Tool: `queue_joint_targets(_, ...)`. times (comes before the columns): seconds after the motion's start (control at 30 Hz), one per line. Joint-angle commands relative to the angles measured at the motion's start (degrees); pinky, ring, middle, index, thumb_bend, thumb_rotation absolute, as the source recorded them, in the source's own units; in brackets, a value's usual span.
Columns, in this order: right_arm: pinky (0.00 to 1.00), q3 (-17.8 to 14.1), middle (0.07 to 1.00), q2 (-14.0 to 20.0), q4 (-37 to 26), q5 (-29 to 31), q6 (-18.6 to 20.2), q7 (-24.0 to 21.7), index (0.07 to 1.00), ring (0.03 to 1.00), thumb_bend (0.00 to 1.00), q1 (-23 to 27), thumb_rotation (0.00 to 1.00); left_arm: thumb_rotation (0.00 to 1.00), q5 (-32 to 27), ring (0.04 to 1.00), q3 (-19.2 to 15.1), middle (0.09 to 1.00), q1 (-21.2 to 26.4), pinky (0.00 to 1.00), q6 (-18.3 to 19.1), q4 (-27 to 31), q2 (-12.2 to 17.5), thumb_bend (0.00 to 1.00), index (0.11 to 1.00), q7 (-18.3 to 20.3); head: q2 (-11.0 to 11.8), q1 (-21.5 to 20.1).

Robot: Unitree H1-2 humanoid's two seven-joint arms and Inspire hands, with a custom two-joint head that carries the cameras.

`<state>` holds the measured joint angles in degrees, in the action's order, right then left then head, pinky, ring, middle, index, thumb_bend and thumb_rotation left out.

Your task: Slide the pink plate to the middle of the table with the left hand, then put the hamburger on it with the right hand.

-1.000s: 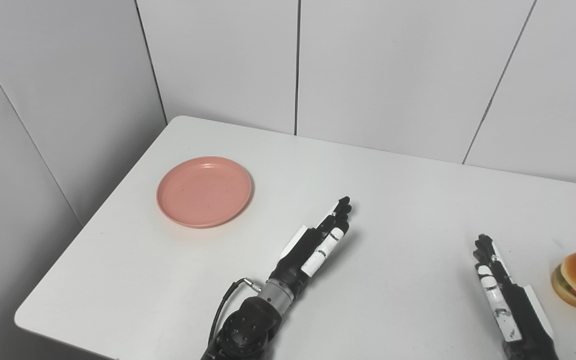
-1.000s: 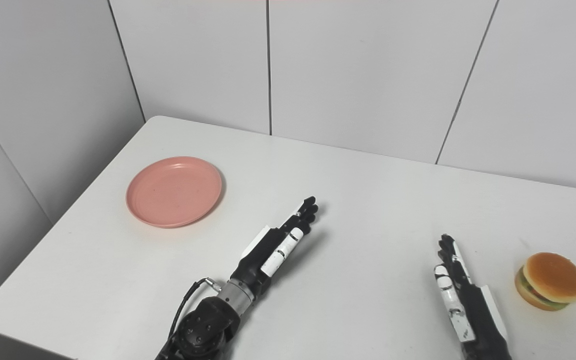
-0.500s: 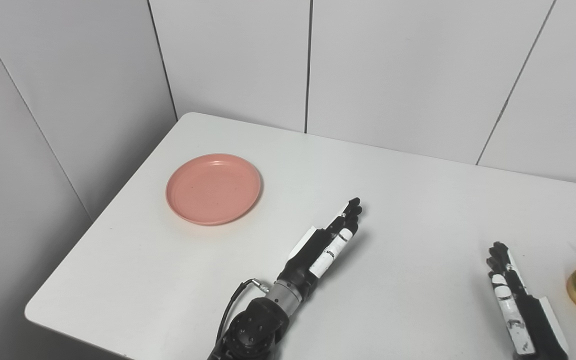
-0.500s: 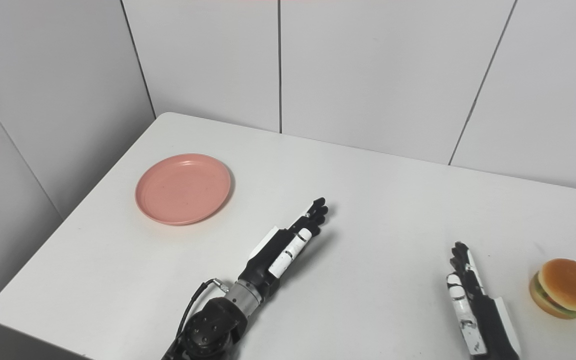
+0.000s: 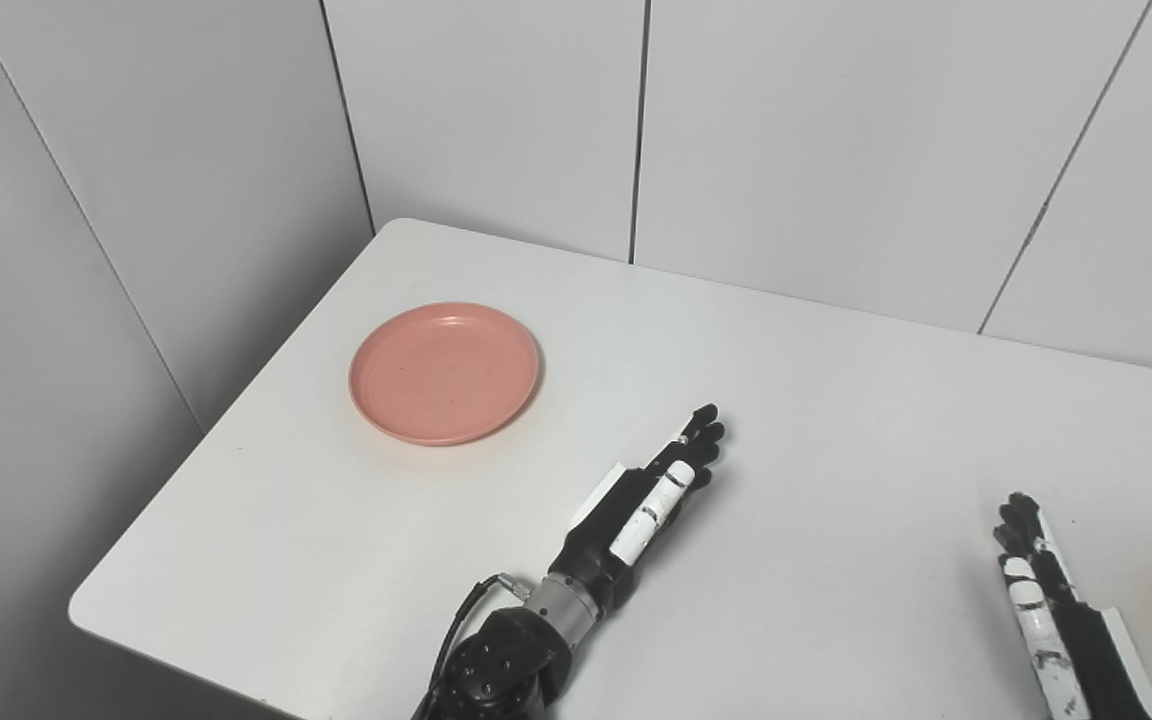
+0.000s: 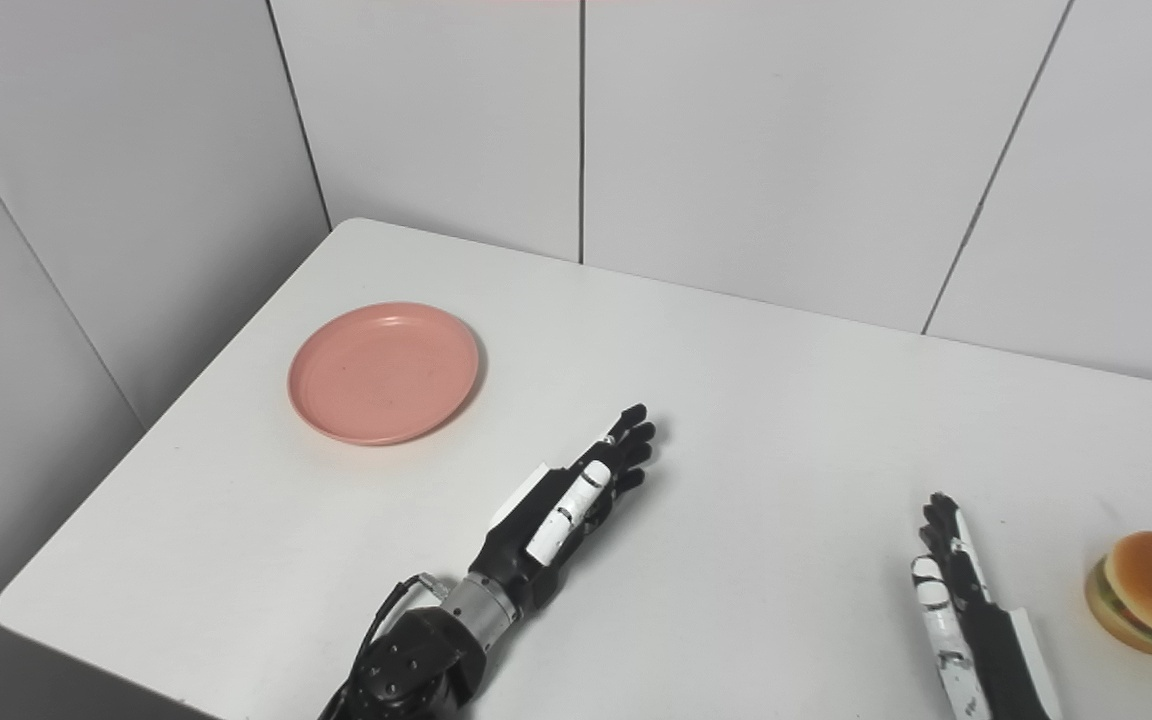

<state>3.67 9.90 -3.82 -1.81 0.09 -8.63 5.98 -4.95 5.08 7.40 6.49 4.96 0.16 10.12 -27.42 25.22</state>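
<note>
I count one pink plate [image 6: 383, 372], one hamburger [image 6: 1151, 593] and two hands on the white tabletop [image 6: 786, 420]. My left hand [image 6: 566, 500] lies flat and empty, fingers stretched toward the far right, well apart from the plate at the left edge. My right hand [image 6: 961, 600] points away from me, fingers straight, holding nothing, near the hamburger at the right. Bare tabletop lies between plate and left hand.
</note>
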Motion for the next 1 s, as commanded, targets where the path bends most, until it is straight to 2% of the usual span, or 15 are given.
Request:
queue_joint_targets(0.0,1.00,0.3,1.000,-0.3,-1.7,0.3,1.9,-0.5,1.000,1.000,0.00,-0.1,1.00,0.98,-0.9,1.000,-0.4,1.000,1.2,1.00,1.7,4.2,0.6,0.52,1.000,0.2,-0.1,0.0)
queue_joint_targets(0.17,1.00,0.3,1.000,-0.2,-2.2,0.4,2.4,-0.5,1.000,1.000,0.00,-0.2,1.00,1.00,-1.5,0.993,-0.6,1.000,2.6,1.00,4.5,9.0,2.2,0.51,1.000,0.5,-0.3,0.4)
queue_joint_targets(0.4,1.00,0.3,1.000,-0.4,-3.5,-0.2,4.4,0.0,1.000,1.000,0.00,-0.3,1.00,0.98,-4.1,0.960,-2.9,0.977,4.5,0.96,7.9,14.9,2.5,0.51,0.975,-0.7,-0.5,0.9)
queue_joint_targets(0.63,1.00,0.3,1.000,-0.5,-4.6,-0.2,5.4,0.3,1.000,1.000,0.00,-0.3,1.00,1.00,-5.9,0.955,-5.5,0.960,7.1,0.95,10.8,19.1,3.6,0.48,0.955,-1.4,-0.5,1.2)
queue_joint_targets(0.97,1.00,0.0,1.000,-0.5,-5.1,0.3,6.3,0.0,1.000,1.000,0.00,-0.2,1.00,1.00,-7.2,0.956,-11.6,0.966,12.7,0.97,12.7,20.1,6.0,0.48,0.959,-4.2,-0.8,1.6)
